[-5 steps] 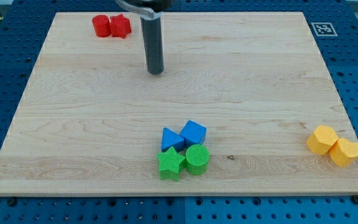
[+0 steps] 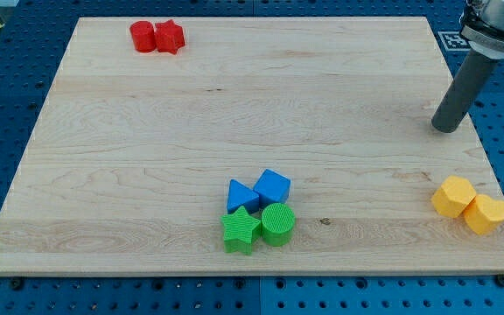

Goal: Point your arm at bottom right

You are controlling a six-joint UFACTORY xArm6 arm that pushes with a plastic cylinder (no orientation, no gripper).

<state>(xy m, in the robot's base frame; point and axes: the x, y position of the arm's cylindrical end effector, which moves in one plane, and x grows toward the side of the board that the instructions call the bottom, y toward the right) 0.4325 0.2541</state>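
My tip [image 2: 445,129] rests on the wooden board [image 2: 147,175] near its right edge, a little above the middle. Two yellow blocks [image 2: 471,205] lie touching each other below it, in the board's lower right corner. The tip stands apart from them. A blue triangle [image 2: 240,195] and a blue cube [image 2: 272,186] sit at the bottom centre, with a green star [image 2: 241,230] and a green cylinder [image 2: 278,223] just below them. A red cylinder [image 2: 143,36] and a red star [image 2: 170,36] sit at the top left.
A black and white marker tag [image 2: 456,40] lies on the blue perforated table beside the board's top right corner. The table surrounds the board on all sides.
My tip has moved far to the right and slightly down, from the board's upper centre to near its right edge. No block has moved.
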